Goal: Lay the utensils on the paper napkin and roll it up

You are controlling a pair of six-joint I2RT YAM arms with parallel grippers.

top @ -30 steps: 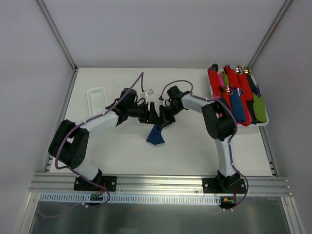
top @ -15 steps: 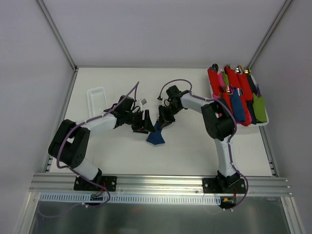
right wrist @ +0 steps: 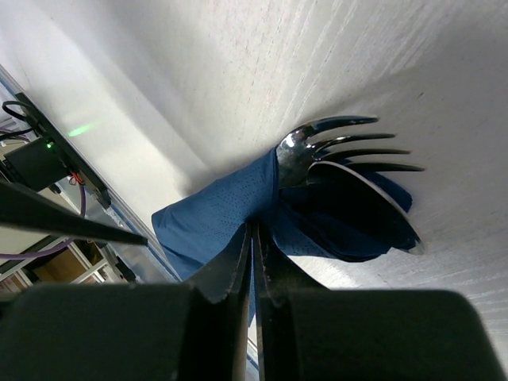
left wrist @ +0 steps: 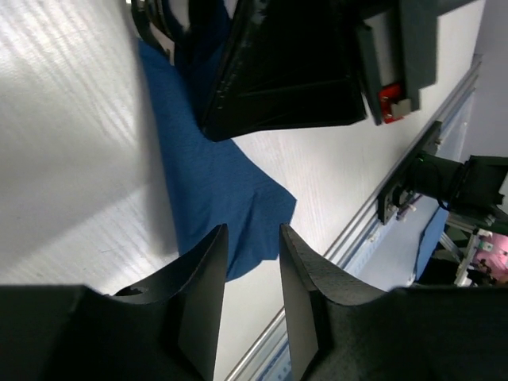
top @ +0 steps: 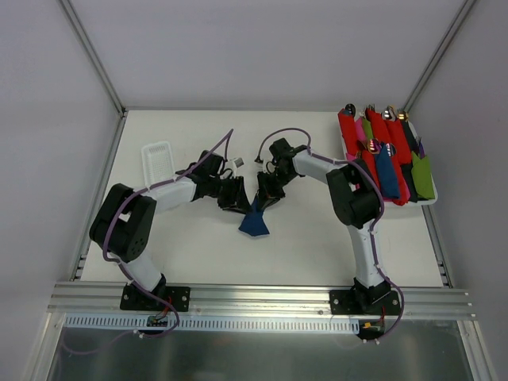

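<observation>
navy paper napkin (top: 254, 224) lies in the middle of the table (top: 317, 246), a loose cone, its narrow far end wrapped round the utensils (right wrist: 305, 147), fork tines and spoon bowl poking out. right gripper (right wrist: 254, 230) pinches that wrap. left gripper (left wrist: 252, 232) hovers over the flared tail, jaws slightly spread.

No lettering, label, brand mark, number or sign can be read in any of the three views.
</observation>
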